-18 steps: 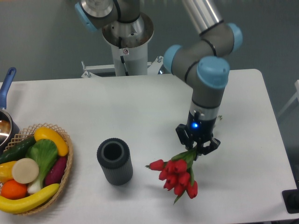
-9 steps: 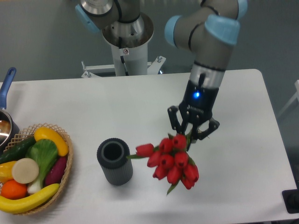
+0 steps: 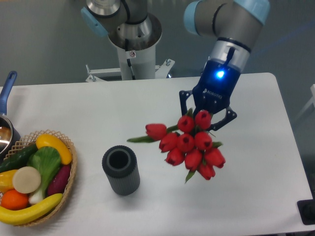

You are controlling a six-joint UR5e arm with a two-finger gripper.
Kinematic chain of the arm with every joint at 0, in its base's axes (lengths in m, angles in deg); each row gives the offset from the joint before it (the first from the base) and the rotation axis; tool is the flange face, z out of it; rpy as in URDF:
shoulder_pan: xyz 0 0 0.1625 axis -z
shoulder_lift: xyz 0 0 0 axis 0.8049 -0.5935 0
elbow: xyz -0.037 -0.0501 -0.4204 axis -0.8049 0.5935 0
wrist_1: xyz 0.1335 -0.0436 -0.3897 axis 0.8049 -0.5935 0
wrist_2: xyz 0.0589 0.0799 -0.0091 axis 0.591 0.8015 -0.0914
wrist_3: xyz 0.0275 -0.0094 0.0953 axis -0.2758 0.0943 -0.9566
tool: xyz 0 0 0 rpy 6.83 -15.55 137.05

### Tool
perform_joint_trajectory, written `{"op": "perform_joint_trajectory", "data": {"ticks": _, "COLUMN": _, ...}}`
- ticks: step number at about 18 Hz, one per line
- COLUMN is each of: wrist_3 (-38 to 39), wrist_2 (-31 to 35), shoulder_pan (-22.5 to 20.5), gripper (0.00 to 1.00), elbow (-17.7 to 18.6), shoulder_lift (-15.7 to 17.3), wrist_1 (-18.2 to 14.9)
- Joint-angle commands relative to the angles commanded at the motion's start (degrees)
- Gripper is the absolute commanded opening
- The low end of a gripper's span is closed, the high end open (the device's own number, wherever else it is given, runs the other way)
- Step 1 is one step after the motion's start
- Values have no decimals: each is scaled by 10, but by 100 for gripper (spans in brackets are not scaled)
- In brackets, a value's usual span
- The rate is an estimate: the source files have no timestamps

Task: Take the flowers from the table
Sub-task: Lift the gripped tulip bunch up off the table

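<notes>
The flowers (image 3: 189,145), a bunch of red tulip buds with green leaves, hang in the air above the white table (image 3: 98,113). My gripper (image 3: 205,117) is shut on the stems, just behind the buds, which face the camera and hide most of the stems. One bud sticks out to the left on a green leaf. The bunch is well clear of the tabletop, right of centre.
A dark grey ribbed cylinder vase (image 3: 120,170) stands upright left of the flowers. A wicker basket (image 3: 68,142) of fruit and vegetables sits at the left front. A pot with a blue handle (image 3: 7,88) is at the left edge. The robot base (image 3: 133,39) stands behind the table.
My gripper has risen with the flowers in it, lifting the bunch off the table and up towards the camera. The vase and basket have not moved.
</notes>
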Motion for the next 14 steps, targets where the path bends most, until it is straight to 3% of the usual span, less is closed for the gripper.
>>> {"op": "perform_joint_trajectory", "data": {"ticks": 14, "wrist_3": -22, "wrist_2": -1, "shoulder_pan": -1, "gripper": 28, "elbow": 3, "shoulder_lift": -3, "wrist_1": 1}}
